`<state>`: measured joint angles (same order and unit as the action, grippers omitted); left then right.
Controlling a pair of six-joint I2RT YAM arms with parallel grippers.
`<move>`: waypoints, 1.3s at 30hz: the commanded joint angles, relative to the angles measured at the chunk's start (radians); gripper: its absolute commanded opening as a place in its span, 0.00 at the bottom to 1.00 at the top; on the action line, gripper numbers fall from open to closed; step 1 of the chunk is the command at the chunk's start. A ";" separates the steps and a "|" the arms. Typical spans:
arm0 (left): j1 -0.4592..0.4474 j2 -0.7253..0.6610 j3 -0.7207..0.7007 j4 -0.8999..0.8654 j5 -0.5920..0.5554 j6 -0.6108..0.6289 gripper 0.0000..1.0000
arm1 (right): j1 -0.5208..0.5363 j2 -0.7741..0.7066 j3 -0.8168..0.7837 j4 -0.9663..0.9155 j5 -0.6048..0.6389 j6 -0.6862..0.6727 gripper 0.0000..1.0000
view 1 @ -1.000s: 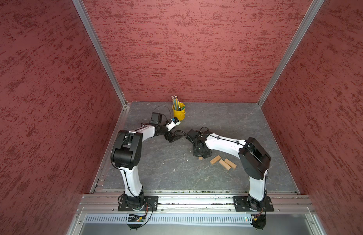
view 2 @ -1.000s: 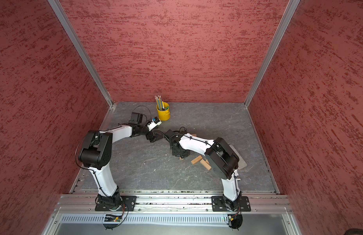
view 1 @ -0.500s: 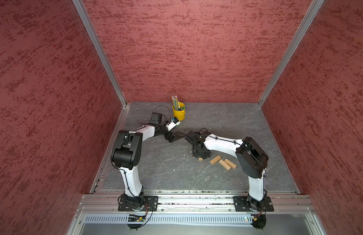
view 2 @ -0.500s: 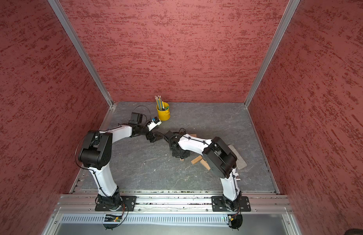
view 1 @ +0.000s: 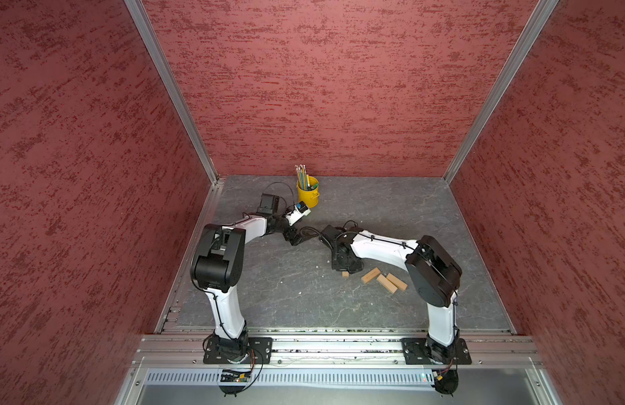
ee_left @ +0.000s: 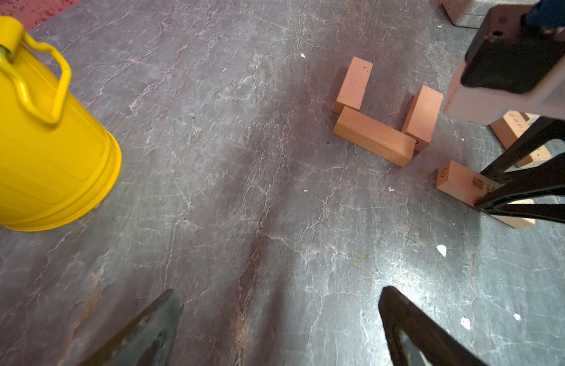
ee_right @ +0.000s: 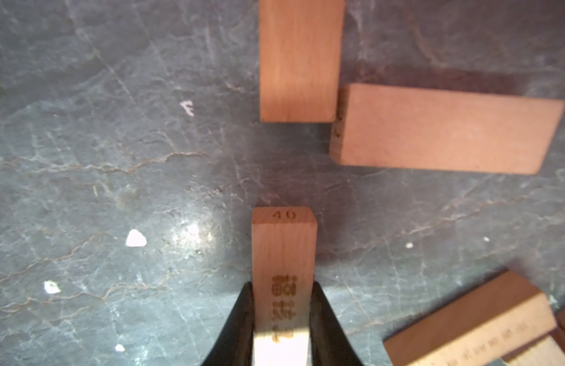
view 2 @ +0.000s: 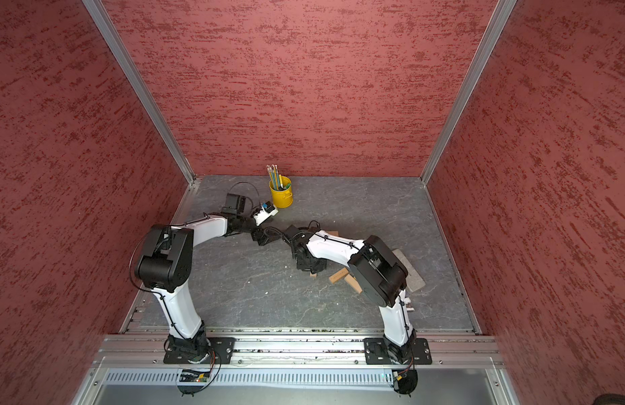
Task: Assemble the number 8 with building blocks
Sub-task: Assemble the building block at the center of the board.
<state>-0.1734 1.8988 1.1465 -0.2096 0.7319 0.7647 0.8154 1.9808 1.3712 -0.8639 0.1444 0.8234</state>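
My right gripper (ee_right: pixel 282 286) is shut on a tan building block (ee_right: pixel 283 253) marked "40", held low over the grey floor; the same block (ee_left: pixel 458 182) shows in the left wrist view. Just ahead of it, three blocks form a U: two side pieces (ee_left: pixel 354 84) (ee_left: pixel 422 115) and a cross piece (ee_left: pixel 373 139). This is only part of the number 8. Three loose blocks (view 1: pixel 384 280) lie to the right of my right gripper (view 1: pixel 346 268). My left gripper (ee_left: pixel 278 301) is open and empty, left of the U, and is seen in a top view (view 1: pixel 293 240).
A yellow pencil bucket (view 1: pixel 307 191) stands at the back, close to the left wrist. A grey flat slab (view 2: pixel 409 270) lies behind the right arm's elbow. Red walls enclose the floor on three sides.
The right arm's wrist has shifted slightly left and towards the front, with the block still gripped. The left arm has not moved.
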 commanded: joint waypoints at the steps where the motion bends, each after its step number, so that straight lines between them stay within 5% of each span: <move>1: 0.001 0.000 0.010 -0.013 0.017 0.008 0.99 | -0.018 0.041 -0.001 -0.035 0.045 0.031 0.00; 39: 0.012 -0.011 -0.002 0.001 0.035 0.002 0.99 | -0.016 0.087 0.078 -0.027 0.051 -0.040 0.00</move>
<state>-0.1696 1.8984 1.1461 -0.2096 0.7391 0.7647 0.8059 2.0293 1.4391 -0.8932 0.1875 0.7670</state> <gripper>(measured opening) 0.995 0.268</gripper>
